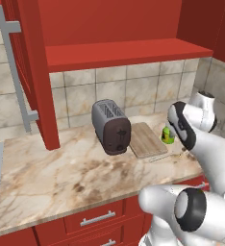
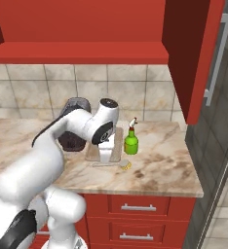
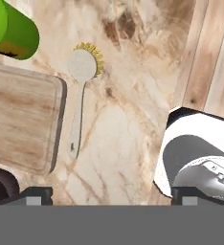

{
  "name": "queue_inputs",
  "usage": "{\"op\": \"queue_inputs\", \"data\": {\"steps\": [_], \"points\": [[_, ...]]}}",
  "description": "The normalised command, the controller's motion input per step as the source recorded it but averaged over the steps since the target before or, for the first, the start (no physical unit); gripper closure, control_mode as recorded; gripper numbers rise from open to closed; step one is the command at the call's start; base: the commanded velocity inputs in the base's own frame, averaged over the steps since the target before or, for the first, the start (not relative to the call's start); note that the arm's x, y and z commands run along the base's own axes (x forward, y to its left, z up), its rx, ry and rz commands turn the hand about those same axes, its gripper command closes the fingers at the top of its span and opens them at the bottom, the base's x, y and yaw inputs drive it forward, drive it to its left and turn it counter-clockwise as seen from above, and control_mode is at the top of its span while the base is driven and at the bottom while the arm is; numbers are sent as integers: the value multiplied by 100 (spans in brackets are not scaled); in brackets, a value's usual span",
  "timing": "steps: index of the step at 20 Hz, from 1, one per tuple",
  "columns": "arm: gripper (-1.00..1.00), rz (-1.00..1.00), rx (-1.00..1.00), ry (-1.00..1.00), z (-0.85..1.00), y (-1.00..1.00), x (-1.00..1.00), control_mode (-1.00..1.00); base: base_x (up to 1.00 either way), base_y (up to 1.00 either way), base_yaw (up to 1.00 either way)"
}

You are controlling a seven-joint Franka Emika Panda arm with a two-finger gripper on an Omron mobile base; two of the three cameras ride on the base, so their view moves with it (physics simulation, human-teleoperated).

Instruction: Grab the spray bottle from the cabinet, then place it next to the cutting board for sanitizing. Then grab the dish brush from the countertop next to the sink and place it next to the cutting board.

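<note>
While the left base view hides most of the spray bottle [image 1: 168, 136] behind the arm, the right base view shows it upright just beside the cutting board [image 2: 115, 144], the arm bent down over the board's front edge. The hand view shows the dish brush [image 3: 80, 91] lying free on the countertop [image 3: 128, 143] beside the board, beyond the wide-apart tips of the gripper [image 3: 106, 194].

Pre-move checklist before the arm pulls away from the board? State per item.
1. Gripper open, nothing between the fingertips: ok.
2. White dish brush with yellow bristles lying flat on the beige marbled countertop: ok.
3. Brush beside the light-brown wooden cutting board, along its edge: ok. Whether it touches the board: cannot tell.
4. Small green spray bottle with white trigger upright next to the board: ok.
5. Dark grey toaster apart from brush and bottle: ok.
</note>
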Motion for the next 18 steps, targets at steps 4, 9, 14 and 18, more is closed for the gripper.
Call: {"op": "queue_inputs", "data": {"steps": [4,9,14,18], "points": [[-100,10,-4,-17,100,31,-100,-100,0,0,0],[-100,0,0,-3,100,75,-100,-100,0,0,0],[-100,0,-3,-24,100,100,-100,-100,0,0,0],[-100,0,-3,-25,100,100,-100,-100,0,0,0]]}}
